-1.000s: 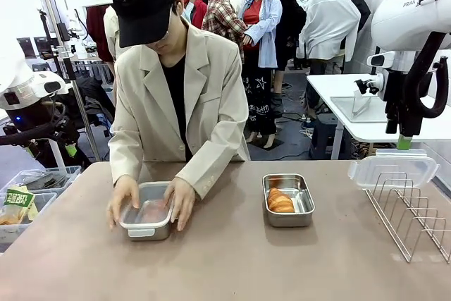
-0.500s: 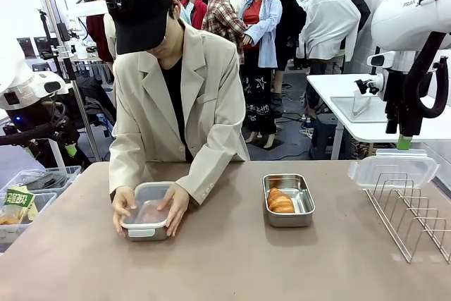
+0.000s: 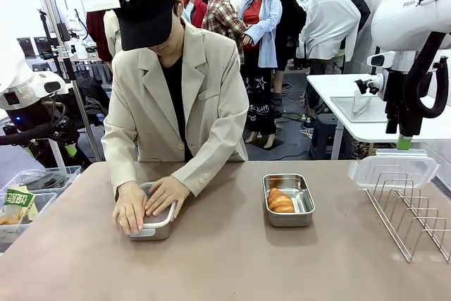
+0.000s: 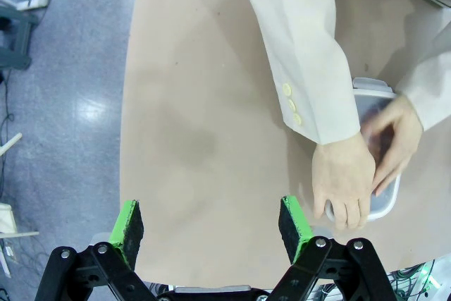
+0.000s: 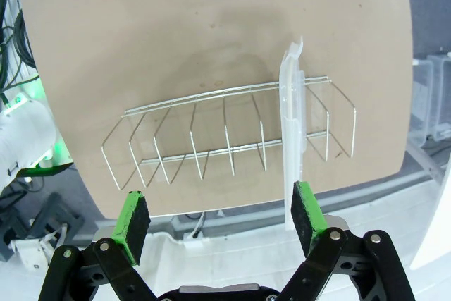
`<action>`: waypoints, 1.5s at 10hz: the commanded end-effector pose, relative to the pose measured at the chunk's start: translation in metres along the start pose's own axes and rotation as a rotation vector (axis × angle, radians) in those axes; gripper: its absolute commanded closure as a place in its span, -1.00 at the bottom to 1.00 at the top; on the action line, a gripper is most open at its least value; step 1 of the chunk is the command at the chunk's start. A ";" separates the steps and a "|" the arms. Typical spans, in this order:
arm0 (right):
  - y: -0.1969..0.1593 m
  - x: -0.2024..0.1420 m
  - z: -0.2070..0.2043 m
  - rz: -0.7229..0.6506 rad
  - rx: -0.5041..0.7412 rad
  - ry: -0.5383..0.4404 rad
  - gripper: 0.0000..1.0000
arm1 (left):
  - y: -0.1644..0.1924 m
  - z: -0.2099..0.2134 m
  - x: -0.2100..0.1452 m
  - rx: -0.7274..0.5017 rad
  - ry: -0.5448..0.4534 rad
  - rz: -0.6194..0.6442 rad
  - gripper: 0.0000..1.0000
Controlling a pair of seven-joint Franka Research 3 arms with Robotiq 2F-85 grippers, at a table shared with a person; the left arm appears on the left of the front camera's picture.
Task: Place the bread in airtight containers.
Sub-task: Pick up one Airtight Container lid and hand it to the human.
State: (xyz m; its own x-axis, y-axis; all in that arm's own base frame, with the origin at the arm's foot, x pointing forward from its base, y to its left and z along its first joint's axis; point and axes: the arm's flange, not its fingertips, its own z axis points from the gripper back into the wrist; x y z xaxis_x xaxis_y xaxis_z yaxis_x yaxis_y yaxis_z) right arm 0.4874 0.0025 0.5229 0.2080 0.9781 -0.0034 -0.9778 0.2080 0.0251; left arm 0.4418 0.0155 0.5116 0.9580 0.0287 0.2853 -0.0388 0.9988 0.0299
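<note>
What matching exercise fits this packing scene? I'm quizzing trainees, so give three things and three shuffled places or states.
Things:
1. open container
2. loose lid
3. lidded container

Places or states:
a. under the person's hands
b. holds bread
c. rests on the wire rack

Pairs: 1-b; 2-c; 3-a
</note>
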 end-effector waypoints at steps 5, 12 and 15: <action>-0.001 0.000 0.000 0.003 -0.005 0.011 -1.00 | 0.000 0.001 0.001 0.001 -0.011 0.000 -1.00; -0.001 0.000 0.000 0.003 -0.005 0.011 -1.00 | 0.000 0.001 0.001 0.001 -0.011 0.000 -1.00; -0.001 0.000 0.000 0.003 -0.005 0.011 -1.00 | 0.000 0.001 0.001 0.001 -0.011 0.000 -1.00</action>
State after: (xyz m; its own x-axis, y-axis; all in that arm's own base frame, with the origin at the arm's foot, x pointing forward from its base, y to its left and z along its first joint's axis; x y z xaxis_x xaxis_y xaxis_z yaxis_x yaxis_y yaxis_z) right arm 0.4874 0.0025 0.5229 0.2080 0.9781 -0.0034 -0.9778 0.2080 0.0251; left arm 0.4418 0.0155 0.5116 0.9580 0.0287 0.2853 -0.0388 0.9988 0.0299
